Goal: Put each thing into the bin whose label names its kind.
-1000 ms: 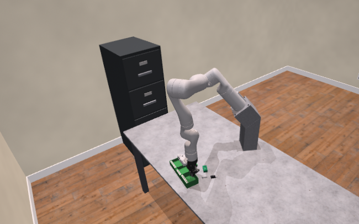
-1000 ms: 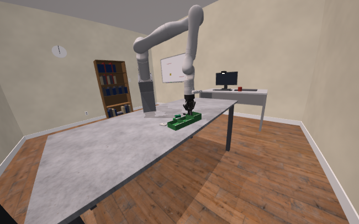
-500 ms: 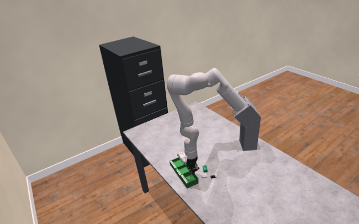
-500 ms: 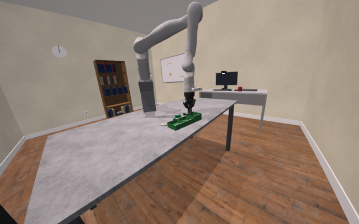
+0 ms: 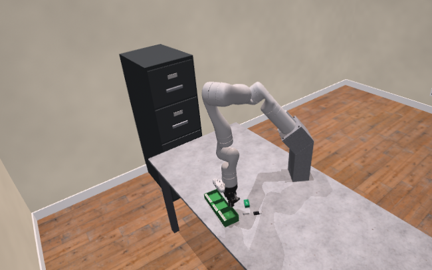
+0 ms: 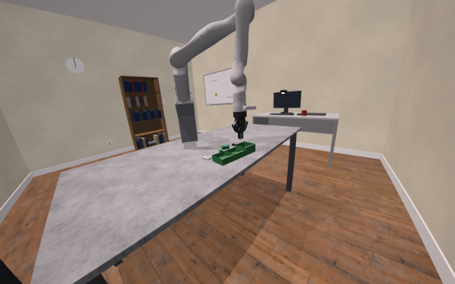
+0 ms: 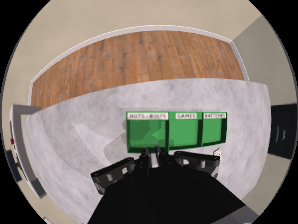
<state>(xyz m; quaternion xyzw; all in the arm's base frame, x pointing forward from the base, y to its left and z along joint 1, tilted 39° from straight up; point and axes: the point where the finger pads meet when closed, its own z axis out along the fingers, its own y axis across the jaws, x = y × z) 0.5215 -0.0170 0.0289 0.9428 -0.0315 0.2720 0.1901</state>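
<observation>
A row of three joined green bins (image 5: 221, 207) stands near the table's edge; it also shows in the exterior view (image 6: 234, 152) and the wrist view (image 7: 176, 129). The labels read roughly "nuts and bolts", "games" and "battery". My gripper (image 5: 232, 201) (image 7: 152, 151) hangs a little above the table side of the middle bin, fingers pointing down (image 6: 239, 134). It is shut, and I see nothing plainly between the fingers. On the table beside the bins lie a small green box (image 5: 246, 203), a small white piece (image 5: 245, 212) and a small black piece (image 5: 256, 212).
The arm's grey base pedestal (image 5: 300, 157) stands further back on the table. A black filing cabinet (image 5: 162, 100) stands at the table's far corner. The table edge runs just beyond the bins.
</observation>
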